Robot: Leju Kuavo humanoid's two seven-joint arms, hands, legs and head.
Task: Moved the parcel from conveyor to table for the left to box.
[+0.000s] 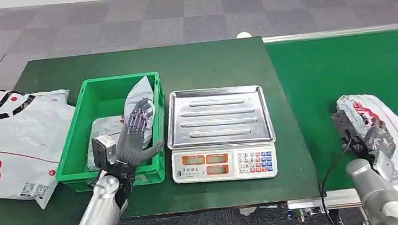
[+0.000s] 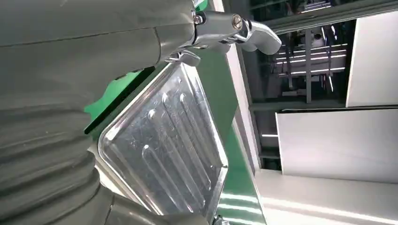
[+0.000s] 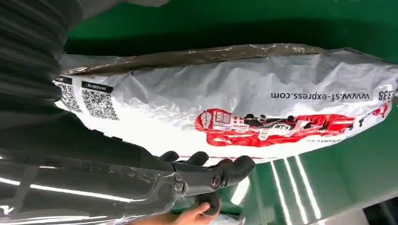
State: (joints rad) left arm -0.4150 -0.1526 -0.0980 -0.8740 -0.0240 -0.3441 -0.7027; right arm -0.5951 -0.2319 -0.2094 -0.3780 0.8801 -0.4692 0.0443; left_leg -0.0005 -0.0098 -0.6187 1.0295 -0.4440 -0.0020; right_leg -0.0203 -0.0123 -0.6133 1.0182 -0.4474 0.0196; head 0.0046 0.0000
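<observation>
Here the parcel (image 1: 391, 128), a soft plastic mailer, lies on the green conveyor (image 1: 334, 68) at right, with the right robot hand (image 1: 357, 131) at its near-left edge; the wrist view shows the fingers (image 3: 211, 164) along the bag's long edge, though whether they have closed on it cannot be told. The film looks light, limp and slippery, so the bulging middle is probably the surest hold. The left robot hand (image 1: 136, 131) hovers over the green bin (image 1: 102, 88) on the counter (image 1: 208, 57), fingers spread, holding nothing.
</observation>
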